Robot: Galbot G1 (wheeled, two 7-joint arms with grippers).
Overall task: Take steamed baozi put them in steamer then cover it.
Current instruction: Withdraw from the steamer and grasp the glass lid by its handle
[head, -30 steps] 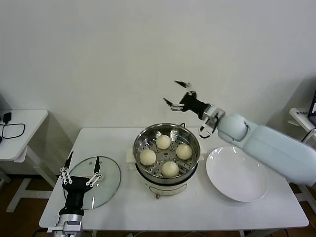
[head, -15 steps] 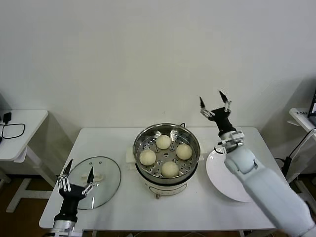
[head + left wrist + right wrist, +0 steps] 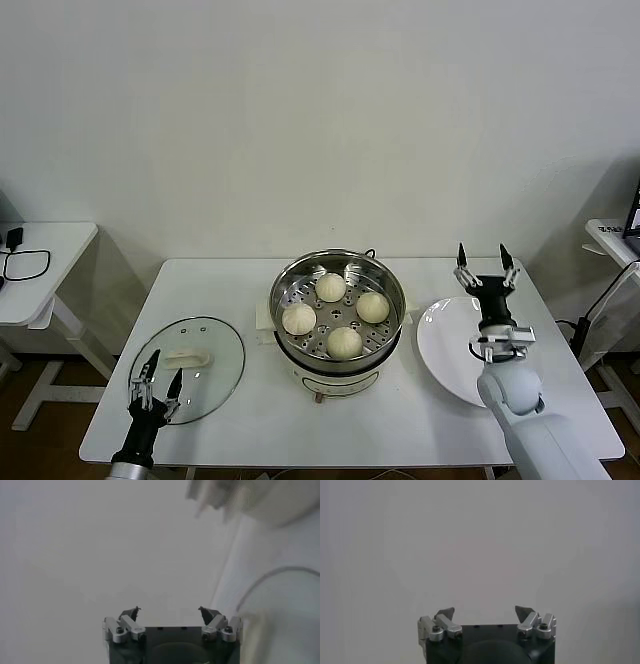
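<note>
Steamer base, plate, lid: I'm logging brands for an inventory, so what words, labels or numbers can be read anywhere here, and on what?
None can be read.
Steamer: its white base shows no legible marking.
Plate: plain white.
Lid: no print seen.
Side table at the far right edge: small dark marks, too small to read.
Both wrist views: no text.

- My head camera looks forward and down from above the white table [image 3: 250,420], far enough back to take in all of it and the wall behind.
- My left wrist camera looks out past the left gripper [image 3: 169,616], close up; it shares the cover [image 3: 280,580] and table edge with the head view.
- My right wrist camera looks past the right gripper [image 3: 485,614] at bare wall only.
</note>
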